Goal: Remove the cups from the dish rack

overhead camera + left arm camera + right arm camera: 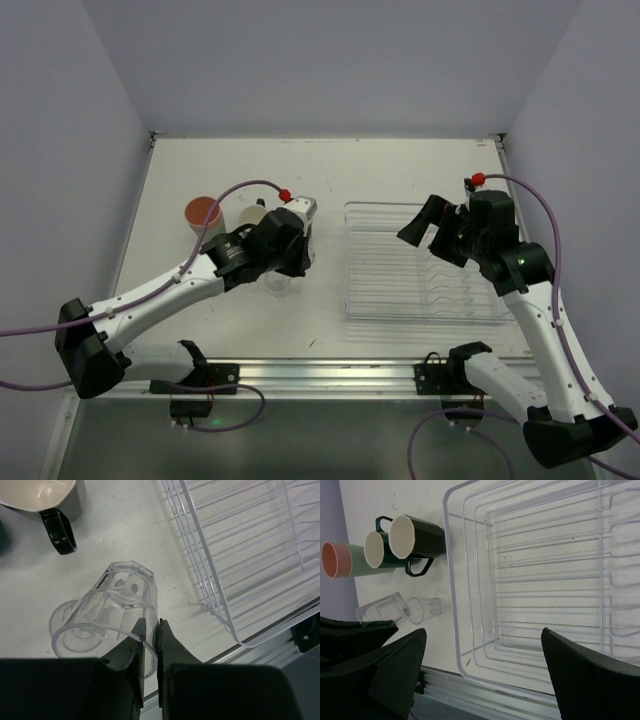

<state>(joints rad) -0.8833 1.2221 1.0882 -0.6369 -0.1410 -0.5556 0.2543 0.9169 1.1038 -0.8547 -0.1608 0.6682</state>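
Pinching the rim of a tilted clear glass [112, 607], your left pincer [148, 630] is nearly closed on it, at 9 o'clock of the dish rack [451, 580]. Let go with it tilted and it may topple onto the standing glass [427, 609] just beside it. Your right pincer [482, 632] gapes wide, empty.

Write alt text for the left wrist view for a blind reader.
The left claw pinches the rim of a tilted clear glass. A black-handled mug stands at upper left, and the see-through dish rack fills the right.
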